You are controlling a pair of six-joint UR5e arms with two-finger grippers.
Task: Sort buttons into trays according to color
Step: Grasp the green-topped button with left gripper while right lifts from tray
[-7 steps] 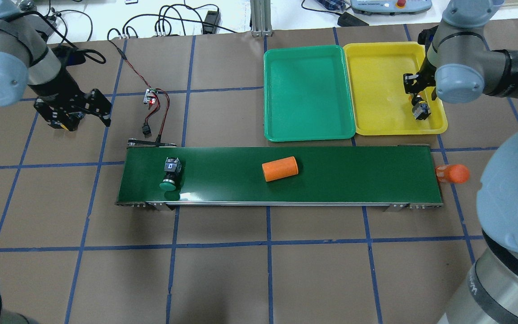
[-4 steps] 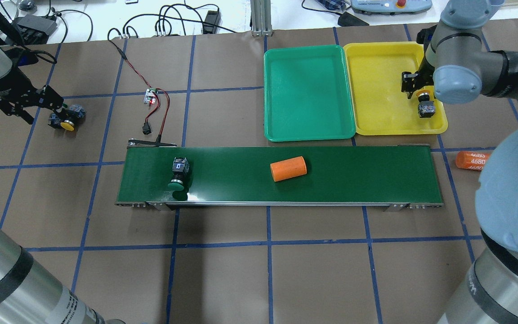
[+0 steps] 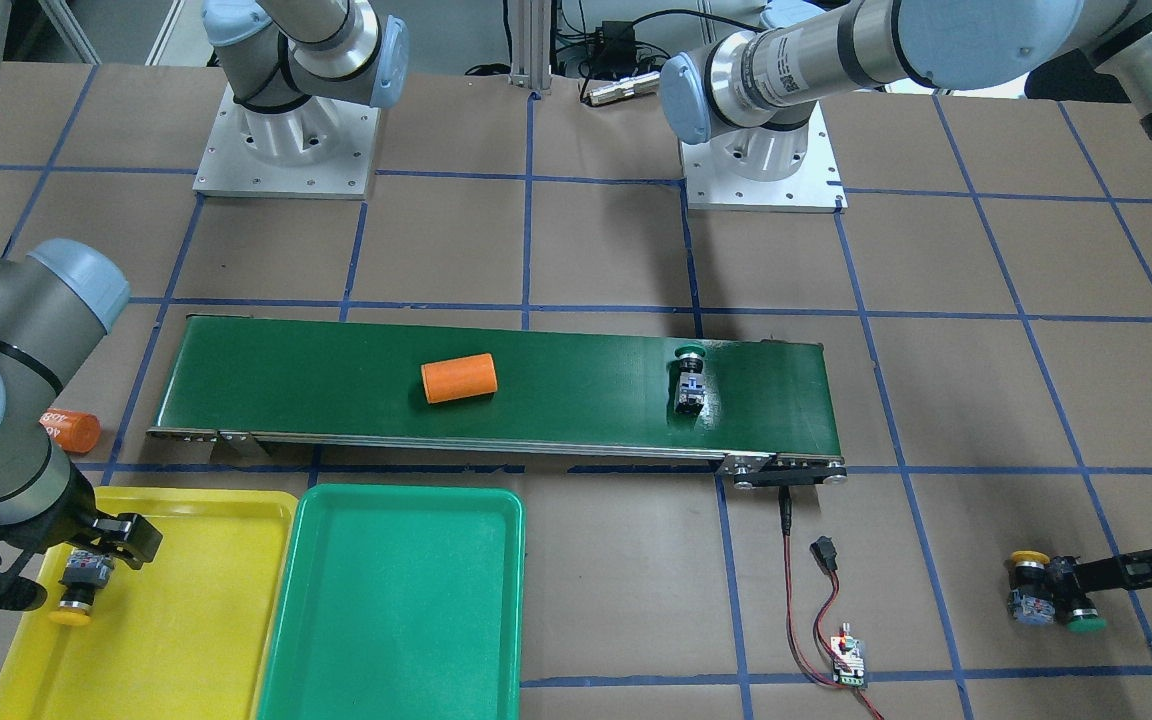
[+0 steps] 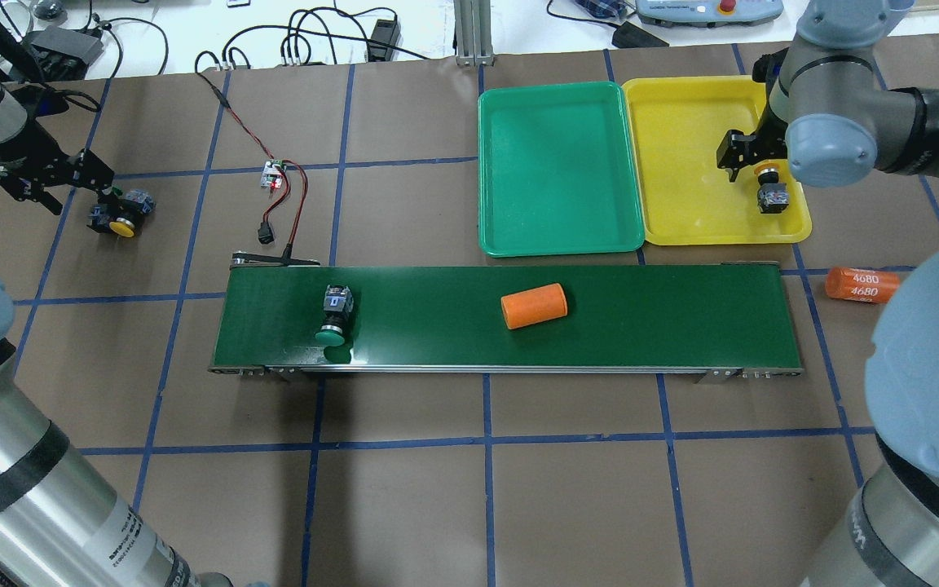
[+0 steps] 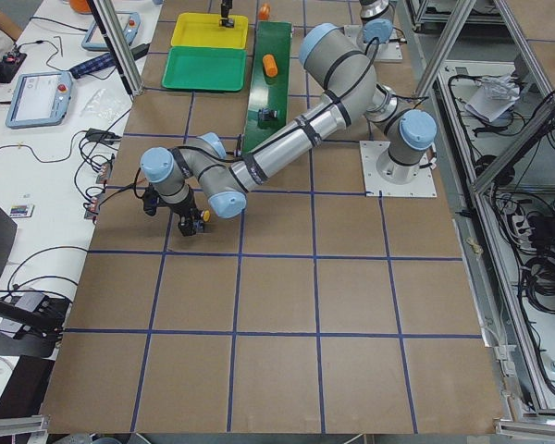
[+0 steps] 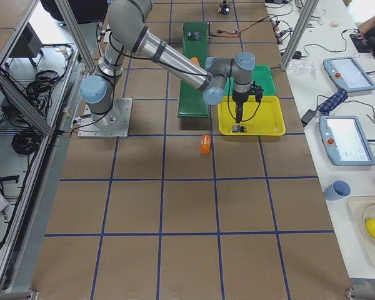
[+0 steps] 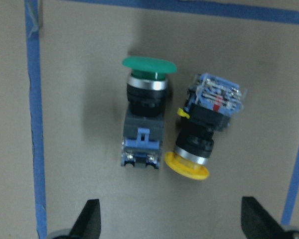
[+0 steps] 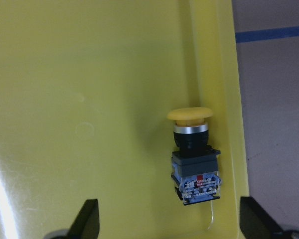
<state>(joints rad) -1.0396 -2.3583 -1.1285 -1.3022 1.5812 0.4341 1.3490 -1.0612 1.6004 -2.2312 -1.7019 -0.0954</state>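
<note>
A green button [image 4: 333,314] lies on the conveyor belt [image 4: 641,318], also in the front view [image 3: 690,385]. A yellow button [image 4: 771,194] lies in the yellow tray [image 4: 681,163] by its right rim, below my open, empty right gripper [image 4: 751,159], as the right wrist view shows [image 8: 194,159]. A green button [image 7: 144,119] and a yellow button [image 7: 204,129] lie side by side on the table at far left [image 4: 115,214]. My left gripper [image 4: 70,183] is open and empty over them. The green tray [image 4: 555,167] holds nothing.
An orange cylinder [image 4: 533,306] lies mid-belt. Another orange cylinder, marked 4680 [image 4: 861,285], lies on the table off the belt's right end. A small circuit board with red and black wires [image 4: 274,175] sits behind the belt's left end.
The green button and the orange cylinder rode rightward on the belt. The second cylinder dropped off the belt's end onto the table. My left gripper came down toward the button pair.
</note>
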